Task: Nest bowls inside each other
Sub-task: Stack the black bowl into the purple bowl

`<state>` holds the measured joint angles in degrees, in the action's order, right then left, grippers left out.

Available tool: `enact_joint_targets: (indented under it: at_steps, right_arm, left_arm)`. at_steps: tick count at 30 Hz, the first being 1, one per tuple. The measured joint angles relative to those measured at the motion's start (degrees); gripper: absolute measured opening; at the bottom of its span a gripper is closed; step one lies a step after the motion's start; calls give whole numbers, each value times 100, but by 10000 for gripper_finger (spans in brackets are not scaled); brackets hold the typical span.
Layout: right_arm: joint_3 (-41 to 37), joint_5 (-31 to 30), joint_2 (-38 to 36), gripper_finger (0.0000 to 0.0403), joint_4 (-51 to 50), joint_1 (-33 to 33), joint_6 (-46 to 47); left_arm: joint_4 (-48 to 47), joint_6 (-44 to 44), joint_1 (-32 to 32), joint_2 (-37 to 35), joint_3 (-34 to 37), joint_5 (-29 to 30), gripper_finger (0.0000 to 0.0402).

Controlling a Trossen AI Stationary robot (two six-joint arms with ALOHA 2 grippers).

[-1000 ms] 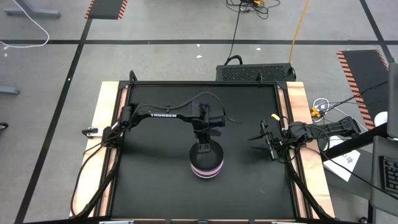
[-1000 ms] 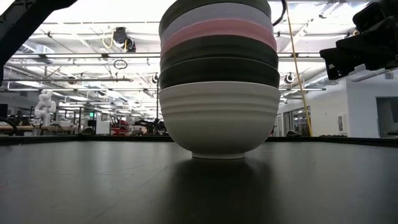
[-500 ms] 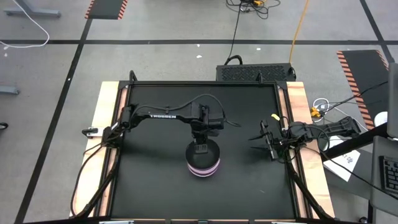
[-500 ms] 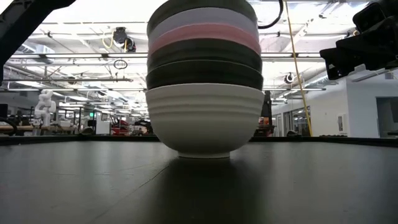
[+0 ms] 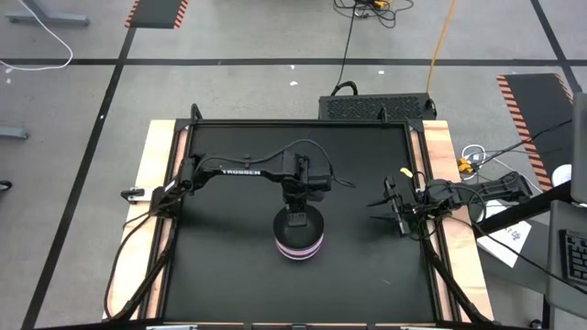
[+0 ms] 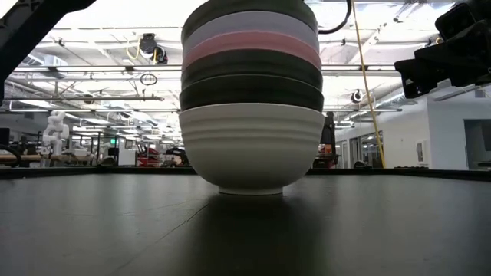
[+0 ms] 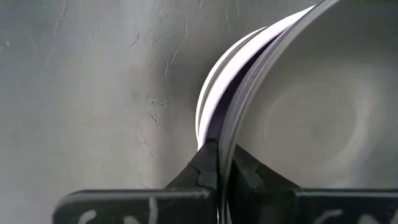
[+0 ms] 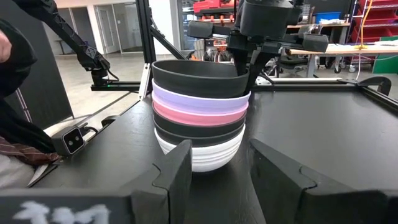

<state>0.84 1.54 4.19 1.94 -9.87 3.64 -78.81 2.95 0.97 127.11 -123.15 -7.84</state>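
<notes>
Six bowls stand nested in one stack (image 5: pixel 300 242) at the table's middle, resting on the white bottom bowl's foot (image 6: pixel 252 188). Above the white one come two black bowls, a pink one, a lavender one and a black one on top (image 8: pixel 198 76). My left gripper (image 5: pixel 299 218) comes down on the far side of the stack and is shut on the top bowl's rim. My right gripper (image 5: pixel 379 206) is open and empty to the right of the stack, its fingers (image 8: pixel 177 171) pointing at the stack. My left gripper holds the stack's top rim at its far side (image 7: pixel 225 138). One finger (image 7: pixel 247 169) is inside the top black bowl and one (image 7: pixel 206 163) outside, against the stacked rims. The fingers come from above, pointing down (image 8: pixel 249 70). The stack stands upright on the table.
The black tabletop (image 5: pixel 220 266) has free room around the stack; wooden strips (image 5: pixel 151 183) run along its left and right edges. A small camera block (image 8: pixel 73 142) sits at the near edge. A person's dark sleeve (image 8: pixel 15 56) shows beyond that edge.
My left gripper has gone a little toward the table's left edge, still shut on the rim. The whole stack has slid along the table with it, staying upright and nested. Most of the slide came early in the second.
</notes>
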Motion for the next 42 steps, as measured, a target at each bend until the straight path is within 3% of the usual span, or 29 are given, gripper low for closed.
enact_joint_targets:
  at_steps: [4,15,24,34,42]
  right_arm:
    - [0,0,2,146,1,0,0]
    - [0,0,2,146,-2,0,9]
    - [0,0,2,146,-2,0,13]
    - [0,-2,3,146,-2,0,13]
    - [0,0,2,146,-2,0,36]
  left_arm:
    - [99,-93,-7,2,1,-27,29]
    - [195,-136,-111,7,1,-19,149]
    - [247,-27,-171,-97,10,-70,219]
    - [311,79,-305,-448,17,452,250]
    - [391,65,-253,-527,10,368,251]
